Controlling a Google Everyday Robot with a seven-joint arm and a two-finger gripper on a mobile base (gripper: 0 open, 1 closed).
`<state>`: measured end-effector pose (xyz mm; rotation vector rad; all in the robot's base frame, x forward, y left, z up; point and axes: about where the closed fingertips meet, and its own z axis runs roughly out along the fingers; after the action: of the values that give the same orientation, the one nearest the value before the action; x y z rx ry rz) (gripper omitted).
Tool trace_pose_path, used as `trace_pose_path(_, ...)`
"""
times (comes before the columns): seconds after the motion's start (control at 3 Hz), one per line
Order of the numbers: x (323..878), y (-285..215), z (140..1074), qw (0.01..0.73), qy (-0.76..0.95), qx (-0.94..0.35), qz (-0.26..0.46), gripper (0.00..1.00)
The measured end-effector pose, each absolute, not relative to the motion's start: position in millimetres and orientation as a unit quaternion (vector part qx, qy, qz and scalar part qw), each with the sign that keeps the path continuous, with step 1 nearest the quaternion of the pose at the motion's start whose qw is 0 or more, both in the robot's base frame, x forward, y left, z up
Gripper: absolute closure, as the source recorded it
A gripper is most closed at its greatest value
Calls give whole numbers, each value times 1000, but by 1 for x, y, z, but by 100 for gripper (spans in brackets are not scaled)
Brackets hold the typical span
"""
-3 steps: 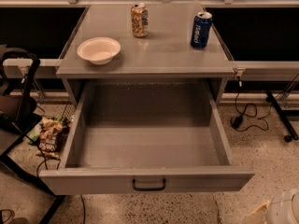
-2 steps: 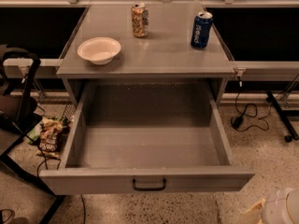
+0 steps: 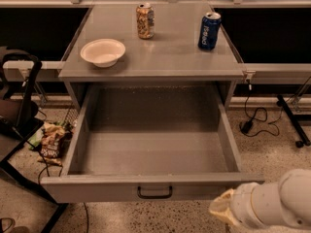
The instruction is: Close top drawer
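Observation:
The top drawer (image 3: 155, 144) is a wide, deep grey metal drawer, pulled fully out toward me and empty inside. Its front panel (image 3: 97, 189) carries a small black bar handle (image 3: 154, 193) at the middle. My white arm (image 3: 277, 203) comes in from the bottom right corner. My gripper (image 3: 222, 210) shows only as a beige end piece, just below and to the left of the drawer's front right corner, apart from the handle. The lower drawers are hidden behind the open one.
On the cabinet top (image 3: 165, 52) stand a white bowl (image 3: 102, 51), a tan can (image 3: 145, 20) and a blue can (image 3: 209, 30). A black chair frame (image 3: 19, 110) and snack bags (image 3: 51, 142) lie on the floor at left. Cables (image 3: 255, 123) and a black stand leg (image 3: 291, 120) are at right.
My arm has come further into view from the bottom right, moving left and down toward the drawer front. The drawer and the things on top have not moved.

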<state>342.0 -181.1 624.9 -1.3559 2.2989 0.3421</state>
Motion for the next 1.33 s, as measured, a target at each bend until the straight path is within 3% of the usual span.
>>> trace_pose_path(0.67,409,-154,616,309,790,-516,121,100)
trace_pose_path(1.0,408,-154,616,309,790,-516,121,100)
trace_pose_path(1.33,444,-143,633,345,769,-527,114,100)
